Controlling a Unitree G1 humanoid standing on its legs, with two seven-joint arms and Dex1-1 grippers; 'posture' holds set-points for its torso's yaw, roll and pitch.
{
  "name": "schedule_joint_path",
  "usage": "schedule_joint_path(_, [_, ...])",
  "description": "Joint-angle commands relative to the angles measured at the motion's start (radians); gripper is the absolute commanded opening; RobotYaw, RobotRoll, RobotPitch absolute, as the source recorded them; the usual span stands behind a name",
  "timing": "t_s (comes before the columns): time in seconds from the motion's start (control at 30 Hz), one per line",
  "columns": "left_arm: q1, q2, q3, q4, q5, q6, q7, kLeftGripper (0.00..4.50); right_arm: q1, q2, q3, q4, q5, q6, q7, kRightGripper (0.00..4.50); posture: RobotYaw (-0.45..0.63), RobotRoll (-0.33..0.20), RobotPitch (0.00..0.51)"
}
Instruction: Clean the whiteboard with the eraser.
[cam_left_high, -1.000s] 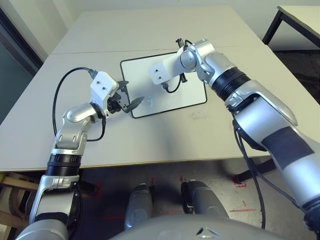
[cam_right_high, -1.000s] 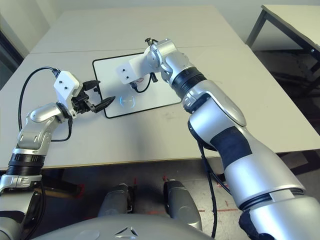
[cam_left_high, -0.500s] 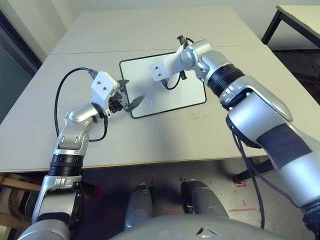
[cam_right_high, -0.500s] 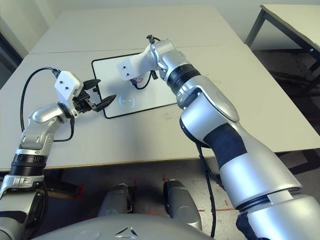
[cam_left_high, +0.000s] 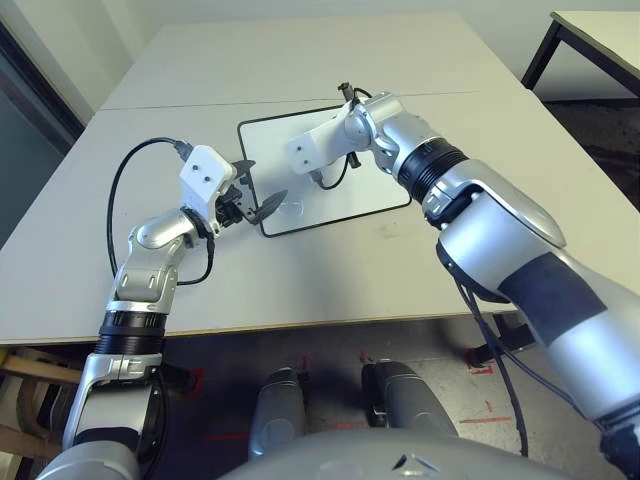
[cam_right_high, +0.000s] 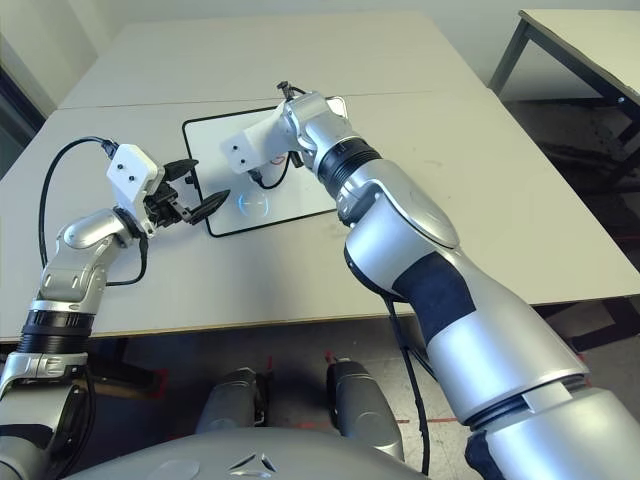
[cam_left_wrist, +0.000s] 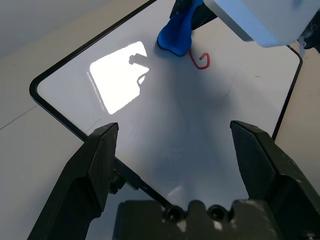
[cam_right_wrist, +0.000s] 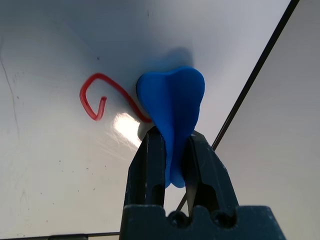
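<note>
Whiteboard (cam_left_high: 330, 190) lies flat near mid-table (cam_left_high: 300, 270), tilted slightly; R claw (cam_right_wrist: 172, 150) is clamped on the blue eraser (cam_right_wrist: 172, 107), pressing its tip to the board by a red hook-shaped mark (cam_right_wrist: 100, 97) whose one end is hidden under the eraser. From the head cam the eraser and R fingertips are hidden behind the R wrist housing. L claw (cam_left_wrist: 175, 150) hangs wide open, holding nothing, over the board's edge at approx 9 o'clock.
</note>
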Motion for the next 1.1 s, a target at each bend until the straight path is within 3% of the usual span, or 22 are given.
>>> schedule_joint_path(0.03, [0.012,0.003,0.005,0.001,0.009,0.000,0.007,4.50,0.013,0.012,0.012,0.002,-0.003,-0.012,0.005,0.36,0.00,0.000,0.044])
schedule_joint_path(0.63, [-0.010,-0.003,-0.008,0.011,0.010,0.001,0.002,4.50,0.025,-0.132,0.033,0.013,-0.014,-0.011,0.009,0.36,-0.02,0.000,0.038])
schedule_joint_path(1.1, [-0.009,0.004,-0.005,0.002,0.007,0.009,-0.002,4.50,0.070,-0.059,0.053,-0.036,-0.022,-0.032,0.040,0.36,-0.01,0.000,0.045])
